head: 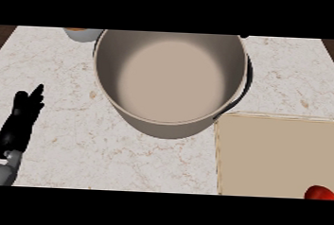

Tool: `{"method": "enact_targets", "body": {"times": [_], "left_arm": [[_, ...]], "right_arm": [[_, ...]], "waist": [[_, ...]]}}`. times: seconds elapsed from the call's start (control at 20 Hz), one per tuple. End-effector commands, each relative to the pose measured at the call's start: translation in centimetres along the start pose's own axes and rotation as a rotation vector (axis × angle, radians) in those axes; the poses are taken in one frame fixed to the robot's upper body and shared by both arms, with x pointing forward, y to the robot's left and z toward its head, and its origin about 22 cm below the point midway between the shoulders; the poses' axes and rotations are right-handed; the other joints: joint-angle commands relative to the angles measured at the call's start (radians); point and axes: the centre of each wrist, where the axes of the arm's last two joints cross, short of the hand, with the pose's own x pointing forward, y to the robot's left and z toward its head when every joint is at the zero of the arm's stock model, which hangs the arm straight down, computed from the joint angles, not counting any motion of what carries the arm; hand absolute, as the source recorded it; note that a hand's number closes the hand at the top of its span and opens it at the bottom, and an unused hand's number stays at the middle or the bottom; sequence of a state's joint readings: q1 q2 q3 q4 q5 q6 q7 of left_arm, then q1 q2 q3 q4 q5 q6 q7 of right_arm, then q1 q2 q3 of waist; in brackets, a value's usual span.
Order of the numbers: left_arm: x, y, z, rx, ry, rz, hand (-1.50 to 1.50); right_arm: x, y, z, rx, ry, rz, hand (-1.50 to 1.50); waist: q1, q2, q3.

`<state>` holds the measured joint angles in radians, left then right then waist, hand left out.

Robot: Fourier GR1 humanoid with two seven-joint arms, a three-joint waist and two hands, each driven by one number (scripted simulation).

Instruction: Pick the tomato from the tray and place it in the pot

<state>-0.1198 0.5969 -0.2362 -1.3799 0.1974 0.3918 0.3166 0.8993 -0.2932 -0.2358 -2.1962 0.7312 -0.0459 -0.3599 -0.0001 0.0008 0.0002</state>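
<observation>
My left hand [19, 122] rests at the left edge of the view, well to the left of the pot [170, 81], fingers straight and together, holding nothing; only a stub of its grey forearm shows at the lower corner. My right hand does not appear at all. The pot stands open on the marbled desk [65, 100], its far rim cut by the top of the view. Just right of the pot and nearer me lies the tan tray [280, 152], and the tomato [321, 193] sits at the tray's near right corner, only partly visible. Behind the pot's left side, a small grey vessel [84, 33] is mostly cut off.
</observation>
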Motion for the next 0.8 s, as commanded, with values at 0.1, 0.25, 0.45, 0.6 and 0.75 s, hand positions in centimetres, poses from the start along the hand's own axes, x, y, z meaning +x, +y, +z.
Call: {"method": "enact_targets", "body": {"times": [0.1, 0.25, 0.45, 0.6, 0.75], "left_arm": [[-0.3, -1.1, -0.6, -0.008, 0.008, -0.009, 0.0], [1.4, 0.4, 1.1, -0.002, -0.007, -0.011, 0.0], [0.7, 1.4, -0.1, -0.002, -0.002, 0.002, 0.0], [0.7, 0.2, -0.9, -0.001, 0.007, 0.0, 0.0], [0.6, 1.5, 0.1, 0.009, 0.009, 0.008, 0.0]], "right_arm": [[-0.5, 1.6, -3.1, 0.003, -0.007, -0.005, -1.5], [0.9, 4.3, -3.4, -0.012, -0.013, 0.005, -1.5], [-2.5, 0.6, -3.7, -0.021, -0.002, 0.033, -1.5], [-0.4, 3.6, -5.3, -0.006, 0.042, 0.035, -1.5], [-0.1, 4.8, -5.5, 0.042, 0.058, 0.046, -1.5]], "waist": [[-0.004, 0.0, 0.0], [0.002, -0.003, 0.0], [-0.005, -0.002, 0.0], [-0.004, 0.0, 0.0], [-0.001, -0.001, 0.0]]}}
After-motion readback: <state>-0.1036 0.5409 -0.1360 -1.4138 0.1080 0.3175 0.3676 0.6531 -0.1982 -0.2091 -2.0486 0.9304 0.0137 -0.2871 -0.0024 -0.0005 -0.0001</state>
